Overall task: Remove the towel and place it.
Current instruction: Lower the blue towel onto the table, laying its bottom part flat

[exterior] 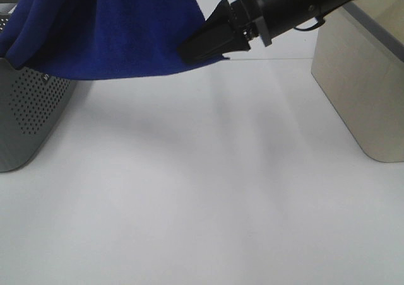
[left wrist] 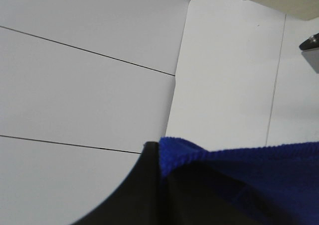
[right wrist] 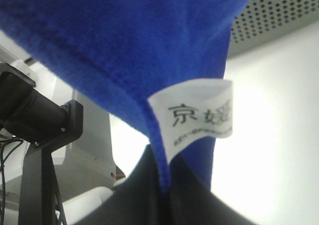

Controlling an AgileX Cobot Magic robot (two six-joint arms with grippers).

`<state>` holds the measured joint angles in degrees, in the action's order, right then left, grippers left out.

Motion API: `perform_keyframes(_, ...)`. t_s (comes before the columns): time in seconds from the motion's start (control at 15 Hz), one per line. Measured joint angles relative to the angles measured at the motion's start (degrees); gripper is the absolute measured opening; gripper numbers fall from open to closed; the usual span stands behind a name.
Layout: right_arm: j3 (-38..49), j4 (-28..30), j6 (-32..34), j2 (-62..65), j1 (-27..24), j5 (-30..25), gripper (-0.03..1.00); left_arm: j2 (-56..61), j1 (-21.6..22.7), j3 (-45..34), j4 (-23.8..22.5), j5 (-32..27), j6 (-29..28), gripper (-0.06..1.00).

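The large deep royal-blue woven towel (exterior: 113,26) hangs above the white counter (exterior: 202,203), its long edge running left to right and its left part by a grey perforated bin (exterior: 31,108). The right fingers (exterior: 211,36) are clamped fully on the corner beside the white tag (right wrist: 199,115). The left fingers (left wrist: 129,200) are also closed, pinching another edge.

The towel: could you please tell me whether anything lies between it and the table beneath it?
Nothing visible does. The right gripper is shut on the towel, and the table under it shows only open surface between the perforated grey bin and the beige box.
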<state>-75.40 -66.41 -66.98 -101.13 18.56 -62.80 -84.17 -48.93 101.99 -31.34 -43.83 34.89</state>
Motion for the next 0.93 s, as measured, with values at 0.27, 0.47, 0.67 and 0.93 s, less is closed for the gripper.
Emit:
perform_keyframes(0.27,-11.1,19.7,24.4,4.0,0.0,0.6,0.02,0.0,0.0,0.0,-2.1,0.0,-11.0,0.0)
perform_keyframes(0.47,-21.7,31.7,37.0,4.5,0.0,0.5,0.02,0.0,0.0,0.0,-7.3,0.0,-18.7,0.0)
perform_keyframes(0.67,-30.4,41.3,46.6,4.5,0.0,2.8,0.02,0.0,0.0,0.0,-14.8,0.0,-22.5,0.0)
perform_keyframes(0.93,-37.8,53.0,54.8,4.5,0.0,11.3,0.02,0.0,0.8,0.0,-23.9,7.9,-28.1,0.0)
